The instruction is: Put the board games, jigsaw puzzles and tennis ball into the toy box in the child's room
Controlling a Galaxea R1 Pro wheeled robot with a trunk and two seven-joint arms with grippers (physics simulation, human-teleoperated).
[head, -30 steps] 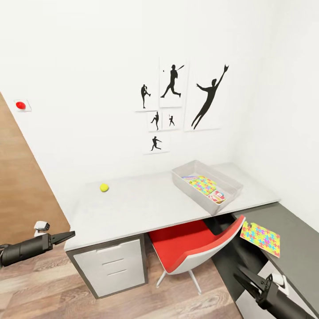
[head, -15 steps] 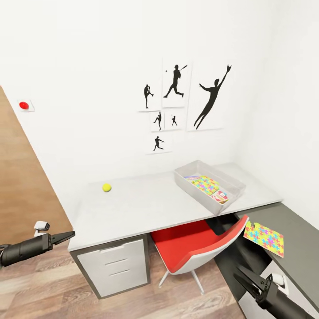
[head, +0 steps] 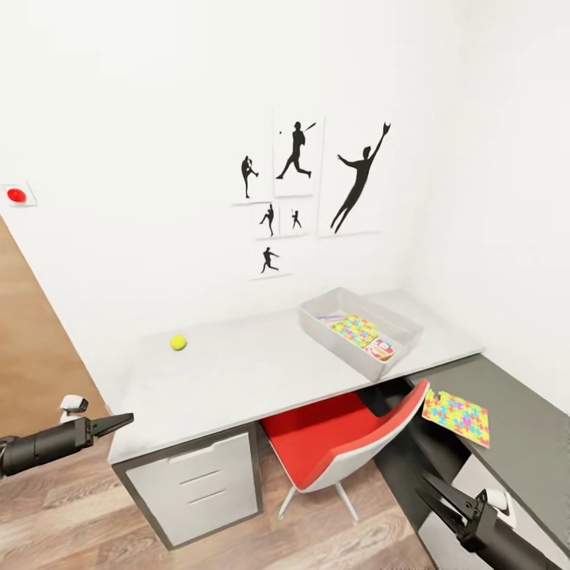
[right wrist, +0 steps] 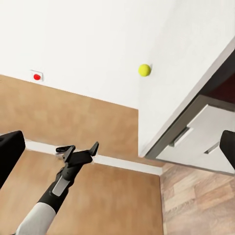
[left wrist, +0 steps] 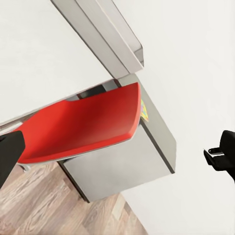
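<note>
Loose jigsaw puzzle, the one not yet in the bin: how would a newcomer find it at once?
Start at the long light grey desk under the silhouette pictures and follow it right, past the red chair, to the lower dark grey section. The jigsaw puzzle lies flat at its near edge, a thin multicoloured square. Its twin sits inside the grey bin.

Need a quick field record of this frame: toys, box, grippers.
ball: on the table, left part, apart from the box
toy box: on table's right end, holding a puzzle and a game box
second puzzle: on the lower dark section, outside the box
chair: red, tucked under the table
left gripper: open, empty, short of the table
right gripper: open, empty, low by the dark section
</note>
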